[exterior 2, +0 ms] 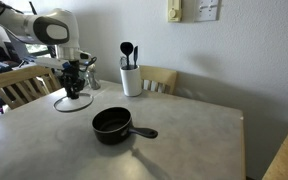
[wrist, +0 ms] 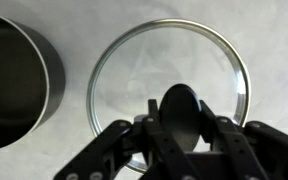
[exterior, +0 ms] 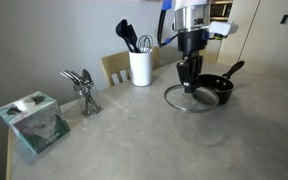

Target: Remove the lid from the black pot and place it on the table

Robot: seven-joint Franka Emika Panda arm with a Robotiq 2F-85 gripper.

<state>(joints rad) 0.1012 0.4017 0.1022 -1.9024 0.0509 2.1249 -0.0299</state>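
The lid (exterior: 174, 100) is round clear glass with a metal rim. It hangs from my gripper above the grey table (exterior: 154, 140), right beside the black pot (exterior: 212, 88), which stands open with its long handle pointing away. My gripper (exterior: 189, 78) points straight down over the lid's centre. In the wrist view its fingers (wrist: 179, 125) sit tight against both sides of the black knob, above the glass (wrist: 144, 70), with the pot's wall (wrist: 9, 85) at the left. Lid (exterior 2: 72, 103), gripper (exterior 2: 74, 85) and pot (exterior 2: 112, 124) also show in the exterior view.
A white utensil holder (exterior: 140, 66) with black utensils stands at the table's back edge, also seen in an exterior view (exterior 2: 131, 78). A metal utensil stand (exterior: 84, 90) and a tissue box (exterior: 34, 122) sit further along. Wooden chairs (exterior 2: 19, 85) (exterior 2: 162, 78) flank the table.
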